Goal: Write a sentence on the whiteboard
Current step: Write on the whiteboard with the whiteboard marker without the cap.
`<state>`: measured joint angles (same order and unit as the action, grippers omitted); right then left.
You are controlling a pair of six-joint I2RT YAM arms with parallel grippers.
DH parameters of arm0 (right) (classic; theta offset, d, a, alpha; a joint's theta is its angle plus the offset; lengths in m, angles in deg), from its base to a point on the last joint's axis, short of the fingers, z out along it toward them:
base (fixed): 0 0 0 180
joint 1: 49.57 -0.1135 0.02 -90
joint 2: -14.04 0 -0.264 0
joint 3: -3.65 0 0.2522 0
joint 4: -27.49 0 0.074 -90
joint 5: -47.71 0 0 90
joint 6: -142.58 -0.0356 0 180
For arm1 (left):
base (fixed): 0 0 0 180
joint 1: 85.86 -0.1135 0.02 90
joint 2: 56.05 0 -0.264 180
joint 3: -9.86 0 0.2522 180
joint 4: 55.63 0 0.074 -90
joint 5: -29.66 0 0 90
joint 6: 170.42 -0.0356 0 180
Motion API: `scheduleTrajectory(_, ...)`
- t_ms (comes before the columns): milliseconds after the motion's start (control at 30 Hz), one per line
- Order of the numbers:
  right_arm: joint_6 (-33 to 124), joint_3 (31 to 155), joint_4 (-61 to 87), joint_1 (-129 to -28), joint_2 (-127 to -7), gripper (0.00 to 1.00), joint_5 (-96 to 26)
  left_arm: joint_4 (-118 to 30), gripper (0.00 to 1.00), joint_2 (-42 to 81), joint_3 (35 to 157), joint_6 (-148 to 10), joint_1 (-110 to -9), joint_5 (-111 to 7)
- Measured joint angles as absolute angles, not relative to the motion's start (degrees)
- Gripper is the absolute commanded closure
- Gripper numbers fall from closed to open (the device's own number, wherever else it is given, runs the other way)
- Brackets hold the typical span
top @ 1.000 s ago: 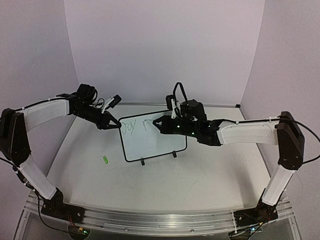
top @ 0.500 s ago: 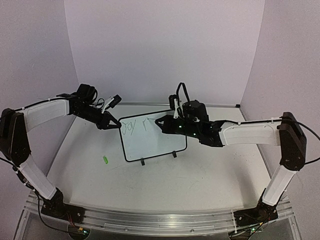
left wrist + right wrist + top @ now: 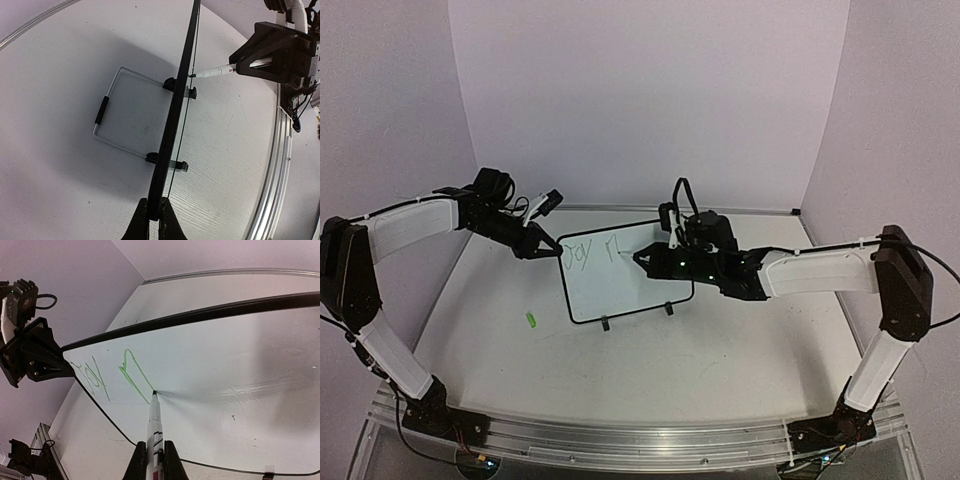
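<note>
Left gripper (image 3: 154, 221) squeezes left edge of whiteboard (image 3: 625, 295), closed tight, so board does not wobble. Right gripper (image 3: 155, 460) closed around green marker (image 3: 154, 422), tip touching board, to write. Marker's long way points forward from gripper, at board face. Board stands up on table (image 3: 720, 350), long side across. Sentence (image 3: 578, 250) only begun, top left.

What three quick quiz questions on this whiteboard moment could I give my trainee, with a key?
1. True or false: the tip of the marker touches the whiteboard.
2. What do the left jaws grip? A the whiteboard's edge; B the marker; C nothing.
3. Fill in: the writing on the board is ___ in colour.
Key: 1 true; 2 A; 3 green.
</note>
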<state>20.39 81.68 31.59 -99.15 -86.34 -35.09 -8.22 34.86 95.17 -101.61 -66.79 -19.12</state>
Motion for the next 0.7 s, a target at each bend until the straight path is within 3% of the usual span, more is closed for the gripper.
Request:
scheduleTrajectory(400,22.5,81.6,30.0,-99.1,-85.8,1.00,-32.3,-8.2,1.00,34.9,95.2,-101.7,-66.8,-19.1)
scheduleTrajectory(700,27.5,81.6,24.4,-98.9,-78.6,1.00,-27.7,-8.1,1.00,34.8,95.2,-101.7,-66.7,-19.2)
